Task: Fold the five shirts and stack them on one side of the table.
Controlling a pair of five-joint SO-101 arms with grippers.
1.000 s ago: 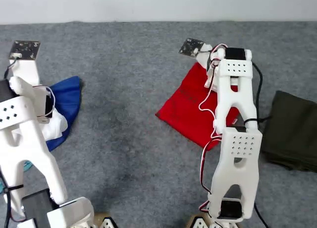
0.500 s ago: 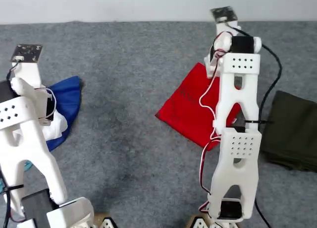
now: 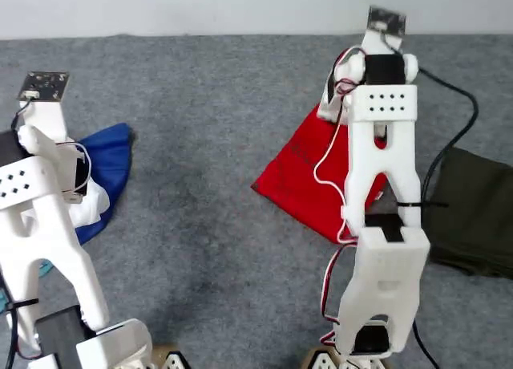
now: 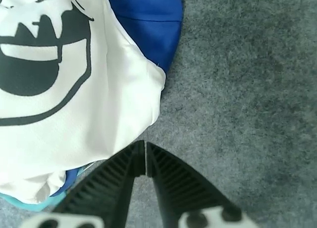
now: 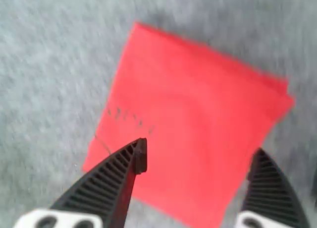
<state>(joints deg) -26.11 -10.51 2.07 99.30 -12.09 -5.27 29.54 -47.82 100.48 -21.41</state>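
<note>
A folded red shirt [image 3: 303, 176] lies on the grey carpeted table right of centre, partly under the right arm. My right gripper [image 5: 198, 161] hangs open above this red shirt [image 5: 198, 134], nothing between its fingers. A folded dark olive shirt [image 3: 473, 208] rests at the right edge. At the left lies a pile: a blue shirt [image 3: 111, 164] with a white shirt [image 3: 90, 204] on it. My left gripper [image 4: 145, 151] is shut and empty, just off the edge of the white printed shirt [image 4: 64, 89], which covers the blue shirt [image 4: 143, 25].
A sliver of teal cloth [image 4: 20, 204] peeks from under the white shirt. The grey table [image 3: 200, 104] is bare through the middle and along the back. The arm bases stand at the front edge.
The right arm has swung back and to the right over the red shirt, its wrist now near the table's far edge. The left arm has not moved.
</note>
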